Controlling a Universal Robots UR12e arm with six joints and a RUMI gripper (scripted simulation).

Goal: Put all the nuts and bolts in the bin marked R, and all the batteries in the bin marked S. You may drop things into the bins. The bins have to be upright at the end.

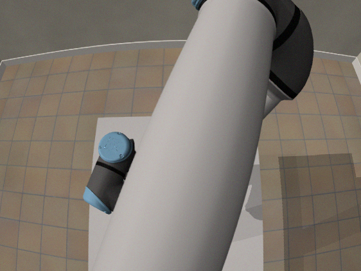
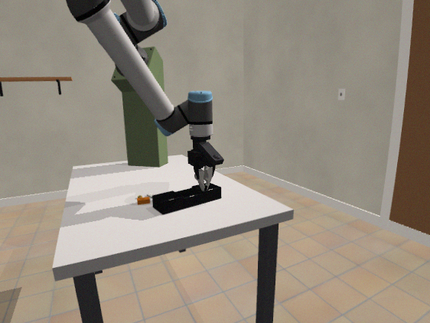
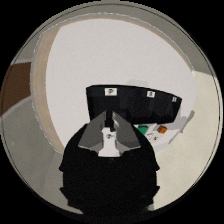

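Three joined black bins (image 2: 187,202) stand upright in a row. In the wrist view, the left bin (image 3: 100,102) has a label resembling R or P, the middle bin (image 3: 150,107) looks marked S, and the right bin's (image 3: 171,111) label is too small to read. My gripper (image 2: 204,189) (image 3: 109,111) is shut, fingertips pointing down at the rim or inside of the bin that is leftmost in the wrist view. I see nothing between the fingers. Several small pieces (image 3: 150,135) lie beside the bins, too blurred to tell as nuts, bolts or batteries. The arm hides the bins in the top view.
An orange block (image 2: 143,200) (image 3: 162,129) and a green piece (image 3: 143,130) lie beside the row on the white table (image 2: 115,237). The green pedestal (image 2: 143,130) stands at the table's back. The forearm (image 1: 193,135) covers much of the overhead view.
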